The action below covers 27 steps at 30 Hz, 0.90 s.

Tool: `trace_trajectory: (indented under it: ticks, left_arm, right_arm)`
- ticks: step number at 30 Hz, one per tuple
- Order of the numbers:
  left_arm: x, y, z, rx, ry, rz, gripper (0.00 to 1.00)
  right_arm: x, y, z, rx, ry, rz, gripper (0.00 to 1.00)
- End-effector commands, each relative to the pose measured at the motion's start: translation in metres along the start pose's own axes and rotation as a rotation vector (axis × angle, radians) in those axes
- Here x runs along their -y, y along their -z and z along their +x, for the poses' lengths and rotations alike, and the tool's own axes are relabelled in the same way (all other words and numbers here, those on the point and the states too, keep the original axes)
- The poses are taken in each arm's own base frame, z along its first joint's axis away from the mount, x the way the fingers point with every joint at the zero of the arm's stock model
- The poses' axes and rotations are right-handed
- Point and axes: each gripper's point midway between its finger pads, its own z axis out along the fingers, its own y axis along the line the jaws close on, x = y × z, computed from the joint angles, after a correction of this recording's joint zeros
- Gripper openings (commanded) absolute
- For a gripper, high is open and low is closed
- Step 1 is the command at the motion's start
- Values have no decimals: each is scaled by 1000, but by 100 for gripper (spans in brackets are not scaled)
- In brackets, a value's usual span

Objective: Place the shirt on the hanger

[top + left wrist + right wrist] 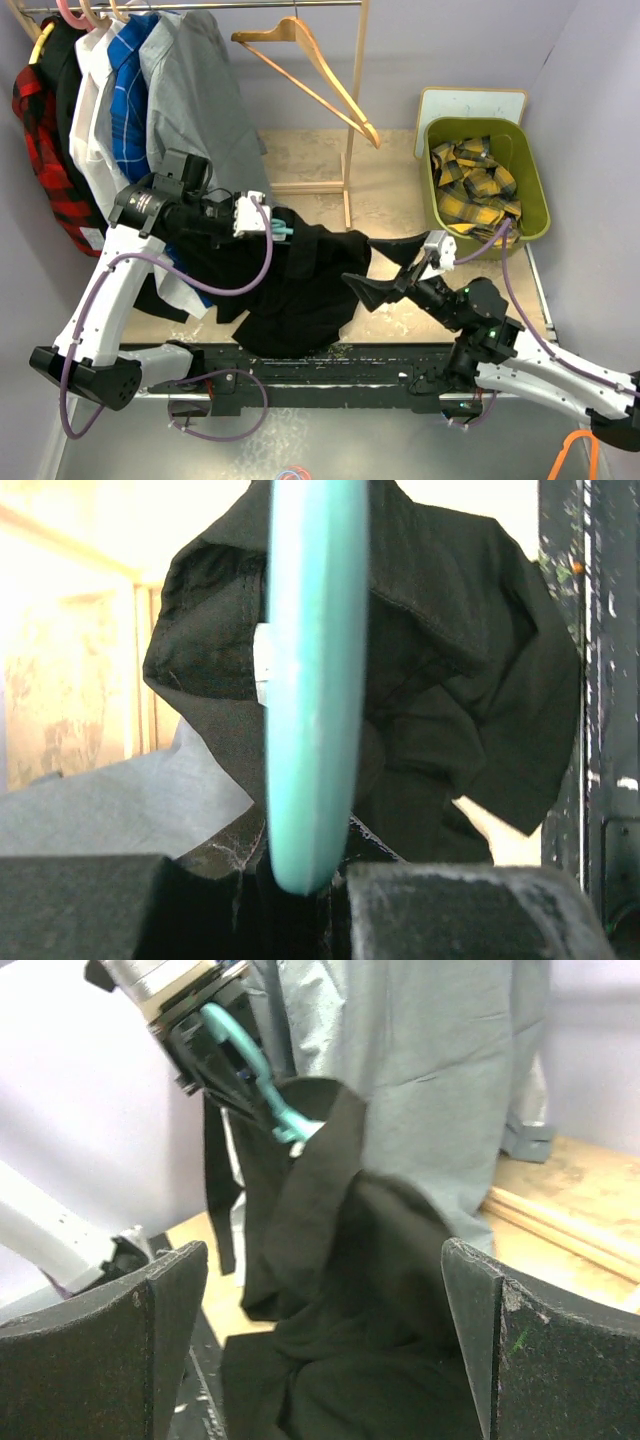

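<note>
Hanger (284, 229) hook leftward, body inside shirt (300, 290)

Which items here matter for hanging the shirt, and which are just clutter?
Job: black shirt; teal hanger; left pincer, shut on the hanger; right pincer, open.
Clutter: wooden hanger; plaid garment in green bin; hung grey shirt.

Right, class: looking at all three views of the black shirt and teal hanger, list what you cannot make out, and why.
1. Top view: most of the hanger is buried under the shirt; only a teal bit shows at the left claw.
2. Left wrist view: the hanger is edge-on, blurred and cut off by the top edge.
3. Right wrist view: folds hide whether both shoulders sit on the hanger, beyond the open right claw.
</note>
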Motion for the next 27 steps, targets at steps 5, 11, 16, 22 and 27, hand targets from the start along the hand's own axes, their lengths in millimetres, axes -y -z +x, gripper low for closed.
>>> trace_trajectory:
  ticks: [5, 11, 16, 22, 27]
  left_arm:
    - [54, 13, 0, 58, -384, 236, 0]
    - [46, 16, -2, 43, -511, 224, 0]
    - [36, 22, 10, -49, -564, 203, 0]
    - [21, 27, 14, -112, -526, 132, 0]
    - [17, 29, 12, -118, -506, 110, 0]
  right_arm:
    - [6, -5, 27, -278, 247, -21, 99]
    - [-2, -6, 47, -376, 252, -125, 87]
    - [19, -4, 62, -428, 214, -59, 41]
    - [24, -6, 89, -516, 167, -40, 43]
    - [22, 0, 107, -618, 154, -63, 58]
